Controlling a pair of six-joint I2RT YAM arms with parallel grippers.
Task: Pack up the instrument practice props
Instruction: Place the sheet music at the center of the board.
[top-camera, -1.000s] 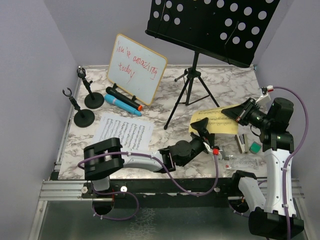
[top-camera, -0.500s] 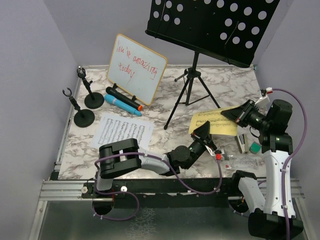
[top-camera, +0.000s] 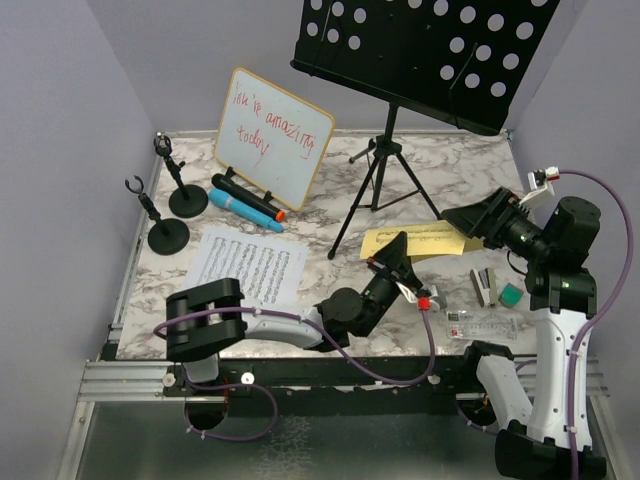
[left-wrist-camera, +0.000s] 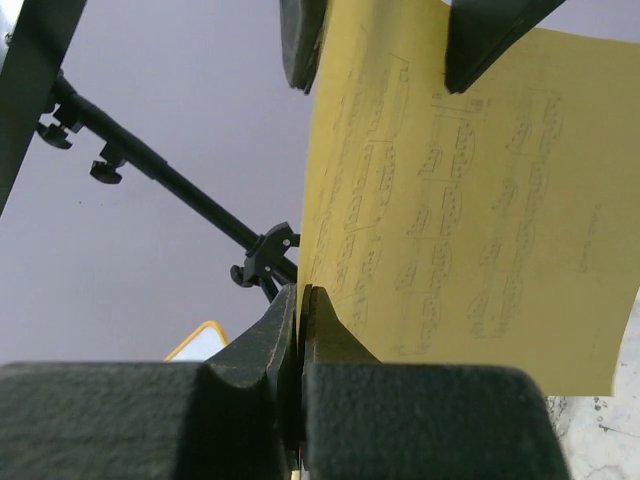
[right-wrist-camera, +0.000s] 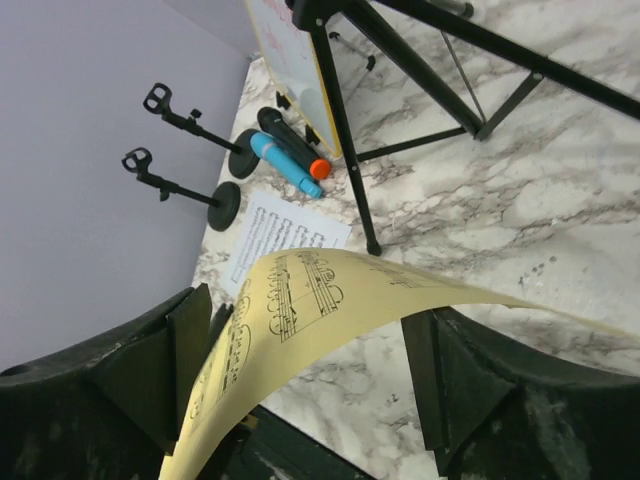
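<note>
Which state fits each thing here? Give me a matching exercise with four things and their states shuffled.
Things:
1 yellow sheet
2 white sheet
3 blue mic
4 right gripper

States:
A lying beside the black mic
B open
C pinched in the left gripper
D flat on the table, notes up

Pairs: 1-C, 2-D, 3-A, 4-B

Marble table (top-camera: 440, 165): white sheet (top-camera: 248, 265), black microphone (top-camera: 245, 196), blue microphone (top-camera: 238, 207), two holders (top-camera: 168, 236), whiteboard (top-camera: 272, 135), tripod (top-camera: 387, 140), stapler (top-camera: 484, 285), ruler (top-camera: 480, 325).
</note>
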